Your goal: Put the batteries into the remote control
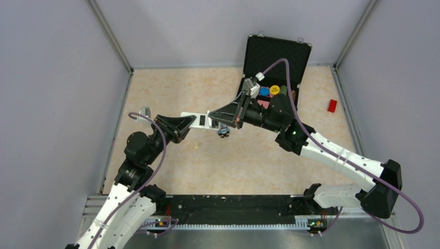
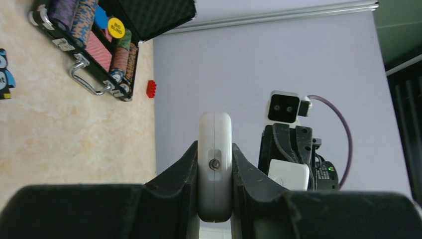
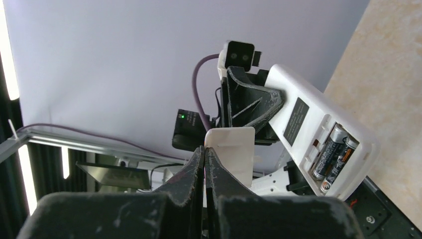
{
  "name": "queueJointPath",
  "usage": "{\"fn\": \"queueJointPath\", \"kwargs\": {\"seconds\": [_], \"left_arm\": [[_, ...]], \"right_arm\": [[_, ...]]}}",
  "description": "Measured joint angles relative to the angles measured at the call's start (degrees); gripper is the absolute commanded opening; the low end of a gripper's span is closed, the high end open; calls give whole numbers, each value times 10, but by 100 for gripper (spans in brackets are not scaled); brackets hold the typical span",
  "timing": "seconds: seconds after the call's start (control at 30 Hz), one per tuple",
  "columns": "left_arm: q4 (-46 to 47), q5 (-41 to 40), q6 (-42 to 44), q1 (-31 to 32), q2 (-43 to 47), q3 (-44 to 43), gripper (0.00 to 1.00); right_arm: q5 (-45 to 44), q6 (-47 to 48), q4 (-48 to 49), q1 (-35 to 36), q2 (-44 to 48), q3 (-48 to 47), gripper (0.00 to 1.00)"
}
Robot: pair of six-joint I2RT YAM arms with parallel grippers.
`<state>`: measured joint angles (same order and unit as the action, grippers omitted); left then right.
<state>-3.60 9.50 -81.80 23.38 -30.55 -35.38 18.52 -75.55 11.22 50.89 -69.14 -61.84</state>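
L claw [image 2: 215,169] grips remote control [image 2: 215,130], batteries [image 3: 334,152] in; R claw [image 3: 205,150] pinches white cover [image 3: 235,148].

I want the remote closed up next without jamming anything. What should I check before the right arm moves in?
1. Both batteries in the bay: ok, two lie side by side.
2. Battery polarity: cannot tell.
3. Left gripper firm on the remote control: ok, its fingers clamp one end.
4. Right gripper holding the white cover: ok, pinched at its edge.
5. Cover lined up over the bay: not ok, it sits to one side and the bay is open.
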Motion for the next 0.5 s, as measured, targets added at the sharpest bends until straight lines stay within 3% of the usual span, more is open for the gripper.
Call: {"fn": "queueJointPath", "kwargs": {"seconds": [0.5], "left_arm": [[63, 4, -83, 0, 31, 41, 0]], "right_arm": [[-24, -71, 55, 0, 9, 50, 0]]}}
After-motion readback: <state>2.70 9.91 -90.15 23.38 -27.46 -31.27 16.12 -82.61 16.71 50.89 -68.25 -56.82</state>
